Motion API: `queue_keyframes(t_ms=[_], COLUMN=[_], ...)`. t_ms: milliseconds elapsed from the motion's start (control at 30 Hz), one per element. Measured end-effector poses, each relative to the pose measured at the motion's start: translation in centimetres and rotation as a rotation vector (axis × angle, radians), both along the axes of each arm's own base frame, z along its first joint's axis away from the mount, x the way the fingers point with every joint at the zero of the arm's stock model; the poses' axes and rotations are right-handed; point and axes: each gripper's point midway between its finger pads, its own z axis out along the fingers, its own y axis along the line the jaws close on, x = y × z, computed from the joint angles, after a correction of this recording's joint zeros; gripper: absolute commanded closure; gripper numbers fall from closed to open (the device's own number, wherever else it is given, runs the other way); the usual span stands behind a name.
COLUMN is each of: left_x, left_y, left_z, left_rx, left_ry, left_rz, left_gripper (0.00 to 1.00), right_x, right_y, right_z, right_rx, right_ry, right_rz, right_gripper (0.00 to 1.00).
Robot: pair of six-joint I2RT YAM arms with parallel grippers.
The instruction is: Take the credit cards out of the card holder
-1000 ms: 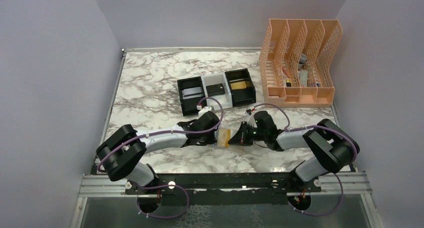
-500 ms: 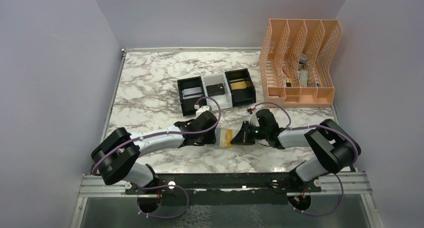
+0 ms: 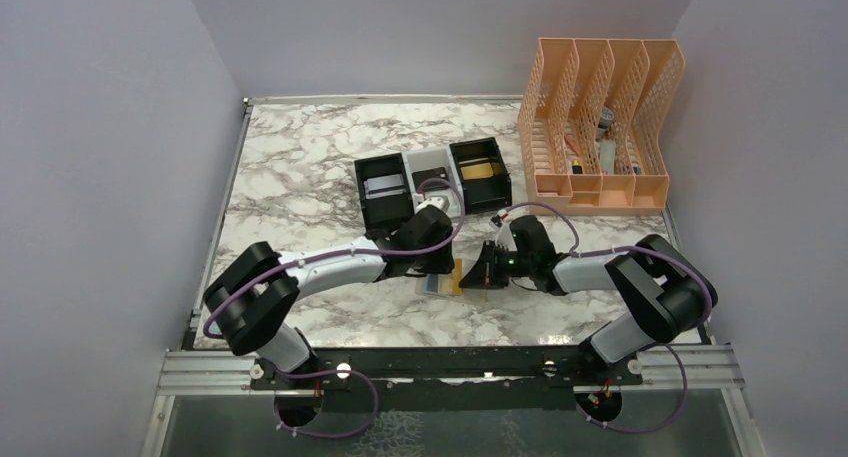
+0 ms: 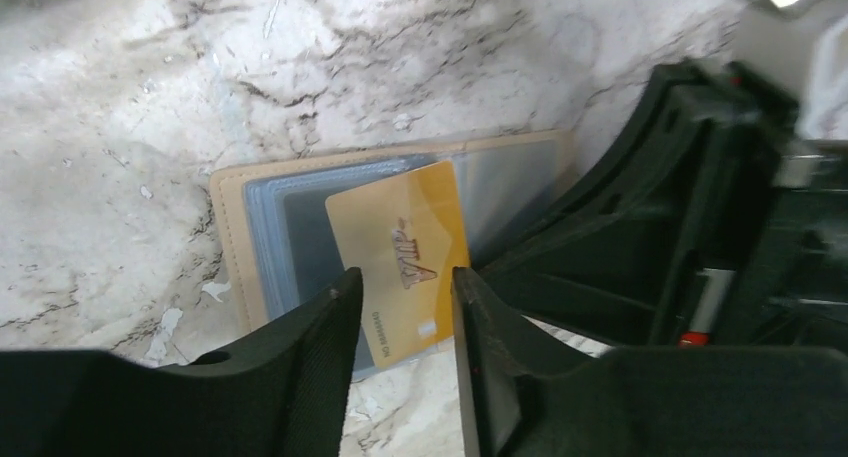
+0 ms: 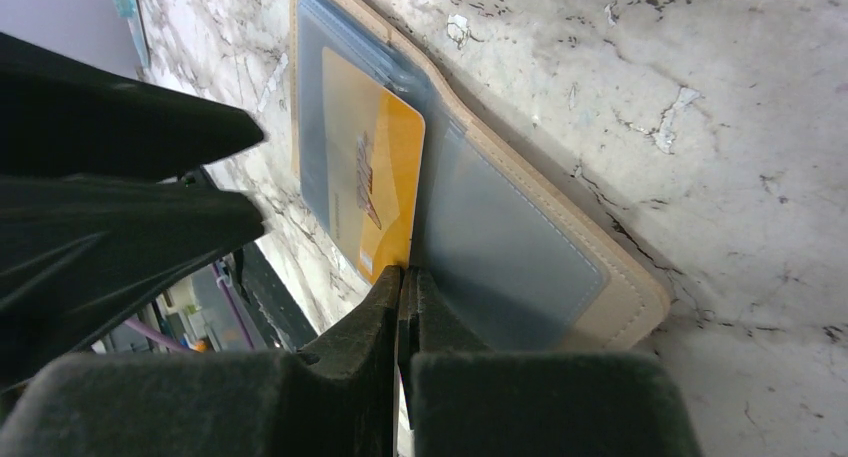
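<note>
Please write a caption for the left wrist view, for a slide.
Open left gripper poised over a gold card that sticks partly out of the tan card holder.

Marbled white-grey table (image 3: 300, 167) fills middle of top view. Upper centre: row of 3 small bins touching side by side, black bin (image 3: 382, 189), white bin (image 3: 433, 169), second black bin (image 3: 480, 173). Upper right: peach mesh file organizer (image 3: 600, 127), upright. Lower centre: tan card holder (image 3: 447, 278), opened flat on marble, just below bins.
</note>
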Motion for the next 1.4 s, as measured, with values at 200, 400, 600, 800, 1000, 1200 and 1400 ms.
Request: queue_keyframes(t_ms=[200, 400, 600, 800, 1000, 1200, 1400], left_x=[-0.8, -1.2, -1.2, -1.3, -1.3, -1.4, -1.4], left_y=[0.6, 1.0, 1.1, 1.1, 1.2, 1.3, 1.3], left_z=[-3.2, -3.7, -4.0, -4.0, -4.1, -4.0, -4.0], left_rx=[0.071, 0.072, 0.066, 0.055, 0.05, 0.049, 0.048], left_ry=[0.068, 0.073, 0.073, 0.064, 0.062, 0.062, 0.062], left_rz=[-0.014, -0.01, -0.009, -0.009, -0.007, -0.004, -0.006], left_gripper=[0.7, 0.83, 0.85, 0.86, 0.86, 0.86, 0.88], right_x=[0.0, 0.2, 0.7, 1.4, 2.0, 2.3, 2.3], right_y=[0.0, 0.0, -0.2, -0.2, 0.6, -0.1, -1.0], right_z=[0.0, 0.0, 0.4, 0.4, 0.2, 0.2, 0.3], right_rx=[0.0, -0.003, -0.007, -0.009, 0.016, 0.005, 0.007], right_ry=[0.001, 0.005, 0.002, 0.008, 0.027, 0.01, 0.001], right_rz=[-0.002, -0.017, -0.061, -0.101, -0.102, -0.125, -0.114], right_gripper=[0.98, 0.9, 0.79, 0.74, 0.93, 0.99, 0.89])
